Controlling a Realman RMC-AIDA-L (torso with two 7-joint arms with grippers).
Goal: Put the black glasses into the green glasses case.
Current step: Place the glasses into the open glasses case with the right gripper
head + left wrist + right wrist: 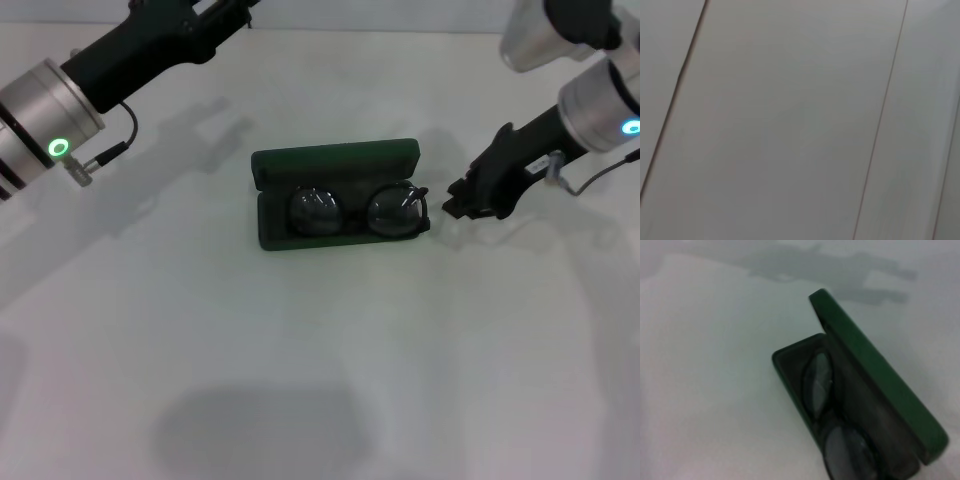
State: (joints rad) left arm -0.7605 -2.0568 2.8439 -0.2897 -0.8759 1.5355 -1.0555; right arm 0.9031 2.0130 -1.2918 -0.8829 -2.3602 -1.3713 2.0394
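White table (320, 380), green glasses case (335, 160) lying open mid-table toward the far edge, black glasses (358, 211) inside. Right gripper (455, 207) just beside its right end, jaws can't tell. Left arm off at far-left corner.

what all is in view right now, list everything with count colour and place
case: 1, dark green, mid-table, lid open and standing up at the far side
glasses: 1, black frame with clear lenses, lying inside the case tray
table: 1, white, under everything
left arm: 1, black and silver with a green light, raised at the far left, away from the case; its end effector is partly out of view
right end effector: 1, black, low over the table just right of the case, beside the glasses' right end
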